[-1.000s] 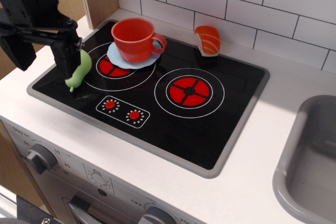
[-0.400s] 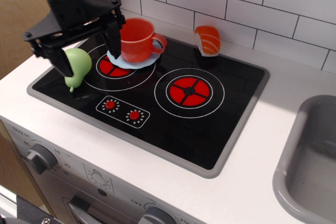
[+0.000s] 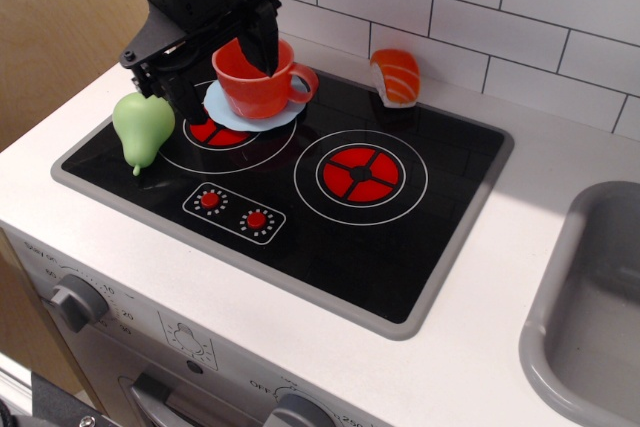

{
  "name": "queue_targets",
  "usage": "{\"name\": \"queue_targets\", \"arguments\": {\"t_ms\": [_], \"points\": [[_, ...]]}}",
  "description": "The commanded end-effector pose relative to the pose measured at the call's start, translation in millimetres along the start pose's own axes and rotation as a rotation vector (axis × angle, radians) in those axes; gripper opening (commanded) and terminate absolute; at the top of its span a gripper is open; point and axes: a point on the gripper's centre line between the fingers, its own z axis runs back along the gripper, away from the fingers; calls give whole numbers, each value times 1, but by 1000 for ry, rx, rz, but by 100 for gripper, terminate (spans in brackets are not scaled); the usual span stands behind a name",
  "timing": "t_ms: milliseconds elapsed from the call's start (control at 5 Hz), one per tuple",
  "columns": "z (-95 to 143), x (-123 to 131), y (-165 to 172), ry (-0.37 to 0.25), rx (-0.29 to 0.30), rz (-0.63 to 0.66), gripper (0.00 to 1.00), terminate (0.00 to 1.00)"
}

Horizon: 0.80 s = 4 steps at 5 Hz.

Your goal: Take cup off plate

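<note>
Cup and gripper are finally in the same place — the black pincer, which a second ago hung well off to the left beside the green pear, has swung across the hob and is now moving into place over the orange-red cup. Its jaws stand wide: one dark finger dips at the cup's rim, apparently into the bowl, while the other comes down on the cup's left side, over the burner marks. So the cup's wall seems to lie between them (from this angle I cannot tell whether either finger is actually touching it). Nothing is gripped yet.

The cup itself has not budged. It sits upright on the pale-blue plate, handle pointing right, the plate resting on the rear-left burner of the black stovetop. The pear, no longer hidden by the arm, stands clear at the left edge of the hob.

Further out, the salmon sushi piece lies at the back near the white tiles, well apart from the cup, and the grey sink is off to the right.

What this means — the gripper is still moving and turning into place over the cup. I'd judge closing on the rim comes next, then a lift; the thin plate could easily ride up or slide along with the cup.
</note>
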Motion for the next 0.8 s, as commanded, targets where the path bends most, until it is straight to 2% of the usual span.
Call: {"name": "queue_targets", "arguments": {"t_ms": [0,400,600], "points": [[2,15,-36,16,-40,185,100,0],[-2,17,-65,76,-21,345,100,0],[-14,19,-66,92,39,400,100,0]]}}
